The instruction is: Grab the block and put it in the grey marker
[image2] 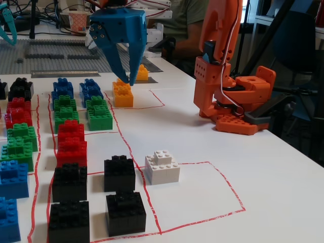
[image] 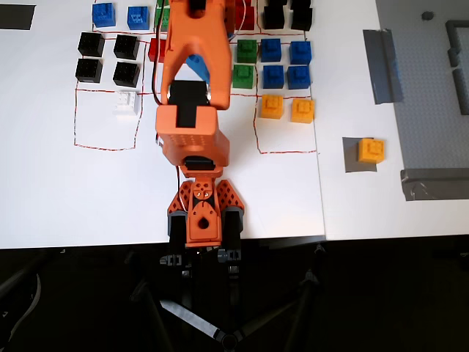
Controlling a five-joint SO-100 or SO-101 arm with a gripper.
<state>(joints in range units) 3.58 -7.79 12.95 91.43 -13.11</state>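
Observation:
One yellow-orange block (image: pixel 372 150) sits on the grey marker (image: pixel 352 163) at the right of the overhead view; it also shows in the fixed view (image2: pixel 142 73) on the marker (image2: pixel 154 79). Two more yellow-orange blocks (image: pixel 272 106) (image: pixel 302 110) stand inside a red outline; in the fixed view they line up (image2: pixel 123 94). My blue gripper (image2: pixel 125 77) hangs fingers down above the rows of blocks, shut and empty, touching nothing. In the overhead view the orange arm hides most of it; a blue part (image: pixel 196 67) shows.
Rows of black (image: pixel 127 46), blue (image: pixel 272 75), green (image: pixel 246 50) and red (image2: pixel 71 131) blocks and one white block (image: pixel 125 103) stand on the white table. Long grey tape strips (image: pixel 382 66) and a grey studded plate (image: pixel 432 88) lie right. The arm's base (image: pixel 203 216) is at the near edge.

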